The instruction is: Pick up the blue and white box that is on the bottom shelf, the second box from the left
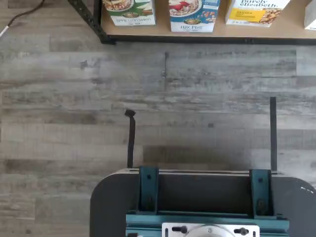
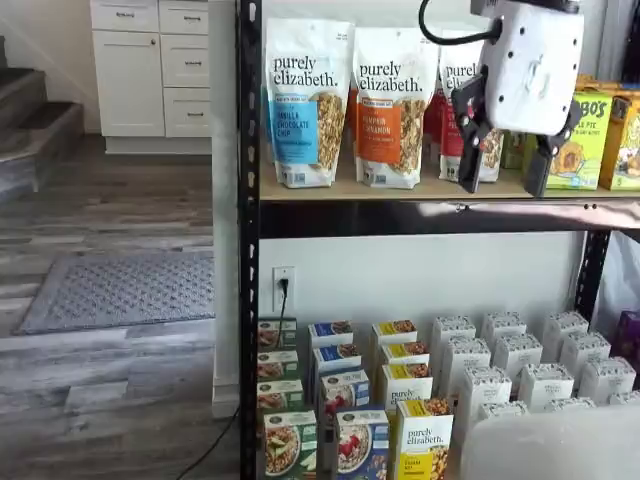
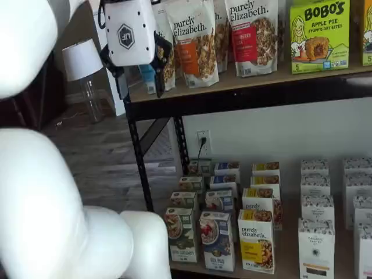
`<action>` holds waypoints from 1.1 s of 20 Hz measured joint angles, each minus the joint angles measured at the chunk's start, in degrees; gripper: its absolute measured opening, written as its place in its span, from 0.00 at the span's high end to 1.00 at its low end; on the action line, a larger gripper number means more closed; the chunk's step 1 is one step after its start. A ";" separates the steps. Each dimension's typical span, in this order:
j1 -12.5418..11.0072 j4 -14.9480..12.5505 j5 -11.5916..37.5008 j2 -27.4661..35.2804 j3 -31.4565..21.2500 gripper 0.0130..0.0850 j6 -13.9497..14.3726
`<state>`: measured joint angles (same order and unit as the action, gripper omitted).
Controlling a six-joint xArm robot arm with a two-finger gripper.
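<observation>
Shelf view: blue box [image 3: 217,240] stands upright, facing out, between green box [image 3: 181,234] and yellow box [image 3: 256,240]; gripper [image 2: 508,168] hangs spread, empty.

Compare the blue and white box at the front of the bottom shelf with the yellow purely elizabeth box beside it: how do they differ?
The blue and white box shows a bowl with red berries; the yellow purely elizabeth box carries large black lettering. The blue box stands between a green-and-white box and the yellow one. Both stand upright, facing forward.
</observation>
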<state>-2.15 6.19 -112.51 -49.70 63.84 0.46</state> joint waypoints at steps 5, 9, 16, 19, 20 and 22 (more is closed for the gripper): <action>1.95 -0.79 2.34 -0.59 -2.51 0.00 1.46; 3.19 -0.93 4.90 -0.79 -5.23 0.00 2.51; 4.21 0.07 10.49 -0.27 -10.95 0.00 3.34; 4.66 0.59 13.08 0.62 -13.41 0.00 3.63; 4.83 0.68 14.00 0.89 -14.16 0.00 3.72; 5.56 0.49 16.68 1.67 -16.17 0.00 4.13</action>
<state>3.41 6.68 -95.82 -48.02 47.68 4.59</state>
